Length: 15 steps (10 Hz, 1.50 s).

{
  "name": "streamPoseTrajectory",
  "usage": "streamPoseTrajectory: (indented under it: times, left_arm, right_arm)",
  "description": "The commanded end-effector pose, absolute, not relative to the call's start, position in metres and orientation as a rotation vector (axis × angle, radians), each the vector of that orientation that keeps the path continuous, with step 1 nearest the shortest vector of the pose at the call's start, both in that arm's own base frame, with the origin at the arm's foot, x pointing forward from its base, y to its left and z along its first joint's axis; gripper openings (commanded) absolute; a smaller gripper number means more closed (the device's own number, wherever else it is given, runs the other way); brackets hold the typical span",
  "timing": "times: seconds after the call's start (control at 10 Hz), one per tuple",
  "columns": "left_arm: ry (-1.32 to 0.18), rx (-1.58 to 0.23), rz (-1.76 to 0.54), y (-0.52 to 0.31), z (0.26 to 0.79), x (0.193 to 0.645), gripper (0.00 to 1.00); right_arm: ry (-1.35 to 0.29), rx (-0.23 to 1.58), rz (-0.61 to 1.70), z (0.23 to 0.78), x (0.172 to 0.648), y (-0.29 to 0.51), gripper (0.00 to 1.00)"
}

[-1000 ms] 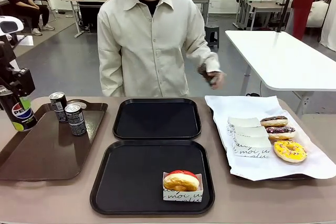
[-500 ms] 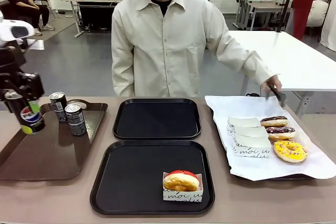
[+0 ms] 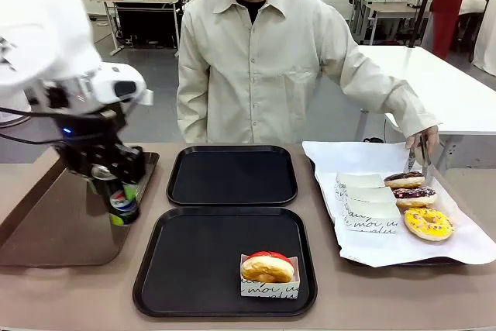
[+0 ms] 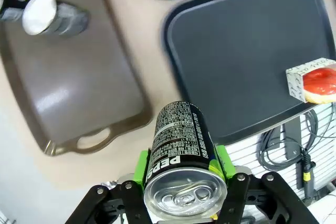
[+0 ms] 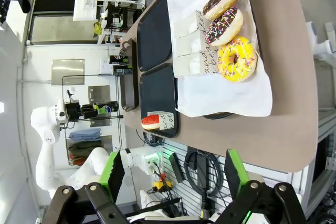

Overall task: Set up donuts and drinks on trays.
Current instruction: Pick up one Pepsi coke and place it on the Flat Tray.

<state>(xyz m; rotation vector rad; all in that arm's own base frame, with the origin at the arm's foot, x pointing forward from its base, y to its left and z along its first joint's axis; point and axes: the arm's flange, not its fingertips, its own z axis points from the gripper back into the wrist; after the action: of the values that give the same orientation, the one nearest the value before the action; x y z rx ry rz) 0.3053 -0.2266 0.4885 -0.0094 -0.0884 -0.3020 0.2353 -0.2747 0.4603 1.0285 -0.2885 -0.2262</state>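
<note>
left gripper [image 3: 122,191] clamped on a soda can [image 3: 122,203], above the brown tray [image 3: 46,230] at its right edge | near black tray [image 3: 194,269] carries a boxed red-iced donut [image 3: 267,267] at its front right | three loose donuts [image 3: 426,222] lie on white paper [image 3: 465,247], a person's hand [image 3: 423,136] holding tongs [image 3: 418,159] at the farthest one | right gripper [image 5: 173,174] has its fingers wide apart, nothing between them

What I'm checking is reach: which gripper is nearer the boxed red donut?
Left. The left gripper, gripping a can, hangs by the far left corner of the black tray under the boxed red donut; the right gripper sits past the paper-lined tray.
</note>
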Motion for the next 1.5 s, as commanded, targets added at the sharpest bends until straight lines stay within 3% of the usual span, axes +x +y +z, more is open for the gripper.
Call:
streamPoseTrajectory:
  times: [0.0, 0.4, 1.3, 1.4]
  left_arm:
    - [-0.085, 0.000, -0.344, -0.268, 0.472, 0.328, 0.59]
    - [-0.070, 0.004, -0.505, -0.327, 0.426, 0.335, 0.59]
    - [-0.099, -0.017, -0.592, -0.342, 0.375, 0.342, 0.59]
    - [-0.103, -0.014, -0.600, -0.342, 0.376, 0.340, 1.00]
  right_arm:
    - [-0.302, 1.048, -0.222, 0.460, 0.235, -0.276, 1.00]
    - [-0.302, 1.048, -0.222, 0.460, 0.235, -0.276, 1.00]
    - [-0.302, 1.048, -0.222, 0.460, 0.235, -0.276, 1.00]
    - [-0.302, 1.048, -0.222, 0.460, 0.235, -0.276, 1.00]
